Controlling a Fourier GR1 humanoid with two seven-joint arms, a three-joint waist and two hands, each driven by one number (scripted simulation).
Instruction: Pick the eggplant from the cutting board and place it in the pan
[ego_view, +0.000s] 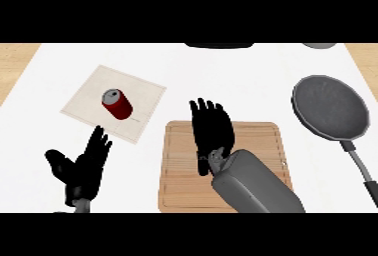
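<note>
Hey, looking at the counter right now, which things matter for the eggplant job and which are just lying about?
For the job:
- cutting board
- pan
- right hand, over the board; no eggplant shows, perhaps hidden beneath it

Lying about:
- red can
- pale mat under the can
- left hand, resting open at lower left

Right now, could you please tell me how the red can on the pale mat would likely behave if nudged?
The red can stands upright on the pale mat, so a sideways nudge would probably slide it or tip it over. Its rounded wall looks smooth, perhaps slippery. Its weight cannot be judged.
</note>
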